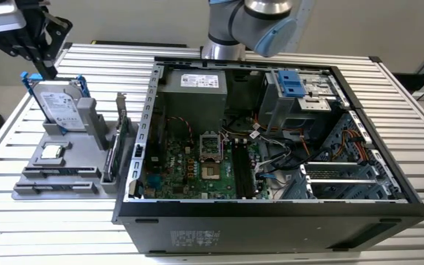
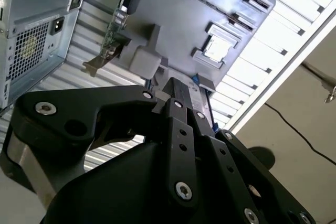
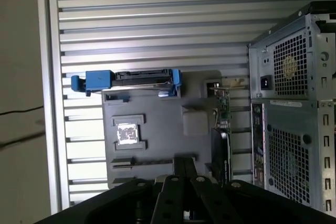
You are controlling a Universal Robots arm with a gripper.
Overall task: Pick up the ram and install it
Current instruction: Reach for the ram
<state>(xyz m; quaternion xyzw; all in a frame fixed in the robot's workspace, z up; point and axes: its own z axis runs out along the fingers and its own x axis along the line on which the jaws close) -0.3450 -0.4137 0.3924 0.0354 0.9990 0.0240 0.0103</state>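
Observation:
Two ram sticks (image 1: 59,173) lie flat in slots at the near end of a grey holder (image 1: 79,149), at the exterior view's left. My black gripper (image 1: 51,73) hangs high above the holder's middle, between the hard drive and the ram. Its fingers (image 3: 184,162) are pressed together with nothing between them in both wrist views (image 2: 176,85). In the first wrist view the ram slots (image 3: 122,161) sit next to the fingertips. The open computer case (image 1: 271,212) lies on its side, with long black memory slots (image 1: 242,171) on its green motherboard.
On the holder stand a silver hard drive in a blue frame (image 1: 59,107), a square processor chip (image 1: 53,150) and an upright expansion card (image 1: 113,154). The slatted metal table (image 1: 35,221) carries everything. The arm's base (image 1: 223,33) rises behind the case.

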